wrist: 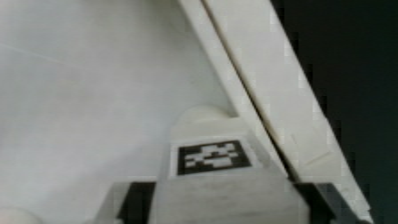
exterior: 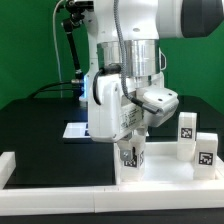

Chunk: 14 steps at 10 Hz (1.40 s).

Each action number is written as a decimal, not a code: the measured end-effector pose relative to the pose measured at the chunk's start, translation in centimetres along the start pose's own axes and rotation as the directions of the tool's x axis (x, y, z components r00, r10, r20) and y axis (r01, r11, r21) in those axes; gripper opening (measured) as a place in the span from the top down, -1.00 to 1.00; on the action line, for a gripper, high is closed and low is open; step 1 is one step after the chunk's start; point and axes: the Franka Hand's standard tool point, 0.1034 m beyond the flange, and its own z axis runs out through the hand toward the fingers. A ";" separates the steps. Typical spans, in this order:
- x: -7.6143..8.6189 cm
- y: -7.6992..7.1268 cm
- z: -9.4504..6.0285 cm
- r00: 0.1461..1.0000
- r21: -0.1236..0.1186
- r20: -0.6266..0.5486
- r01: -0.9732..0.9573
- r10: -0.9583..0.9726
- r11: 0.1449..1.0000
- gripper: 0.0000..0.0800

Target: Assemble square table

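Observation:
My gripper [exterior: 130, 148] is shut on a small white block leg [exterior: 131, 156] with a black-and-white tag. It holds the leg upright at the white square slab [exterior: 165, 172], at the front right of the exterior view. In the wrist view the leg [wrist: 217, 152] sits between my dark fingers [wrist: 139, 203], right beside the slab's raised rim [wrist: 249, 70], with the slab's flat face [wrist: 89, 90] alongside. I cannot tell whether the leg touches the slab. Two more tagged legs [exterior: 186, 130] [exterior: 206, 150] stand upright at the exterior view's right.
A long white border rail [exterior: 50, 190] runs along the front of the black table and turns up at the exterior view's left [exterior: 8, 165]. The marker board [exterior: 76, 130] lies flat behind the arm. A green wall stands behind.

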 end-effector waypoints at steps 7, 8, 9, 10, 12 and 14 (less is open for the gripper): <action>-2.0 0.6 -4.5 0.998 0.025 0.065 0.025 -0.026 0.999 -0.62; -2.4 0.5 -6.4 0.995 0.029 0.094 0.021 -0.023 0.999 -0.62; -2.7 0.1 -7.6 0.994 0.038 0.111 0.017 -0.021 0.999 -0.62; -2.4 0.3 -6.9 0.995 0.034 0.100 0.018 -0.021 0.999 -0.62; -2.4 0.4 -6.6 0.995 0.031 0.097 0.019 -0.022 0.999 -0.62; -2.4 0.4 -6.6 0.995 0.030 0.096 0.019 -0.022 0.999 -0.62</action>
